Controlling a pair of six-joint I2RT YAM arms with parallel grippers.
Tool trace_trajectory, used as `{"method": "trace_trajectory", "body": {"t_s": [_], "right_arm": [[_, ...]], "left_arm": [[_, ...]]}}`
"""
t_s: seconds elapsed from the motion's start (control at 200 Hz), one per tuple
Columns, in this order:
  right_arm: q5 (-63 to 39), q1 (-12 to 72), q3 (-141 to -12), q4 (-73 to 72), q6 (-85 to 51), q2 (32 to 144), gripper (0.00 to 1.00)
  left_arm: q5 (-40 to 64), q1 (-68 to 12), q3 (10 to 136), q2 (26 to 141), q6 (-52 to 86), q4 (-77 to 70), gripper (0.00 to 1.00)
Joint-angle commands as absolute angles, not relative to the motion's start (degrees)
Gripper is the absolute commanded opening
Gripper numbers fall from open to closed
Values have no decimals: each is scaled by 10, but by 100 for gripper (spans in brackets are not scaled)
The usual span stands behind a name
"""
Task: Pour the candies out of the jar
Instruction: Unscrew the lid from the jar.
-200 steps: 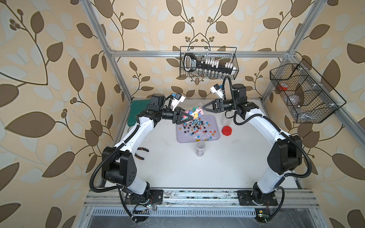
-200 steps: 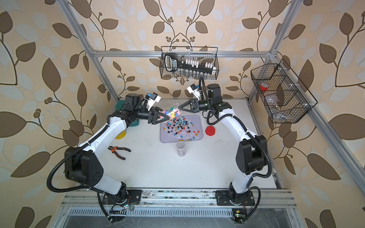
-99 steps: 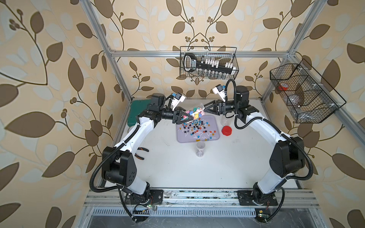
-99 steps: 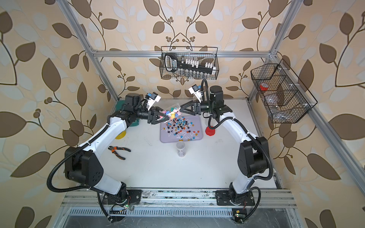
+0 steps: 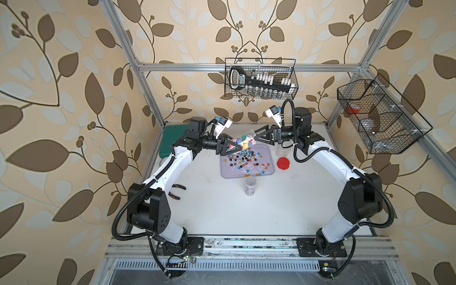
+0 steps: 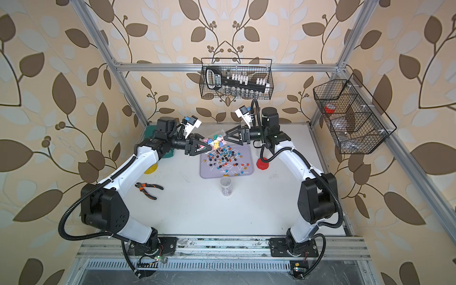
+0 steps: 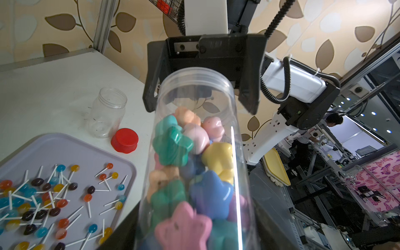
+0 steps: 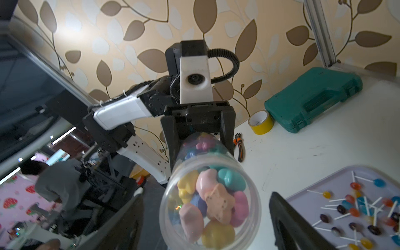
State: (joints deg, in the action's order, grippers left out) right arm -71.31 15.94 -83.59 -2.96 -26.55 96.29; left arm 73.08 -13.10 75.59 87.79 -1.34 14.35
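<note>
My left gripper (image 5: 238,146) is shut on the base end of a clear jar (image 5: 244,141) held on its side above the far edge of the lilac tray (image 5: 229,174). Pastel star-shaped candies (image 7: 190,164) fill the jar; its threaded mouth shows no lid. My right gripper (image 5: 256,137) is open, one jaw on each side of the mouth with a gap to the jar (image 8: 210,207). Lollipops (image 5: 244,160) lie scattered on the tray. In the left wrist view the right gripper (image 7: 199,104) frames the jar (image 7: 194,91) rim. In the right wrist view the left gripper (image 8: 200,142) clamps the far end.
A red lid (image 5: 283,163) and an empty clear jar (image 5: 280,149) sit right of the tray. A small jar of tiny sweets (image 5: 250,186) stands in front of it. Pliers (image 6: 148,190), yellow tape (image 6: 151,169) and a green case (image 5: 170,140) are at the left. Wire baskets hang above.
My right gripper's jaws have spread wide and no longer press on the jar's mouth end. The left gripper still holds the jar in the same place.
</note>
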Motion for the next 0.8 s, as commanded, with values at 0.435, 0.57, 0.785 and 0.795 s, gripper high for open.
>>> {"method": "trace_trajectory", "body": {"t_s": [0.435, 0.57, 0.785, 0.795], "right_arm": [[-634, 119, -887, 159, -455, 975, 91], [-650, 127, -875, 160, -459, 983, 86], [-673, 152, -877, 156, -455, 998, 79], [-674, 153, -877, 154, -455, 998, 79]], "left_arm": [[681, -134, 784, 839, -96, 200, 55], [681, -134, 786, 836, -97, 201, 55], [683, -134, 785, 836, -96, 200, 55], [683, -134, 786, 836, -96, 200, 55]]}}
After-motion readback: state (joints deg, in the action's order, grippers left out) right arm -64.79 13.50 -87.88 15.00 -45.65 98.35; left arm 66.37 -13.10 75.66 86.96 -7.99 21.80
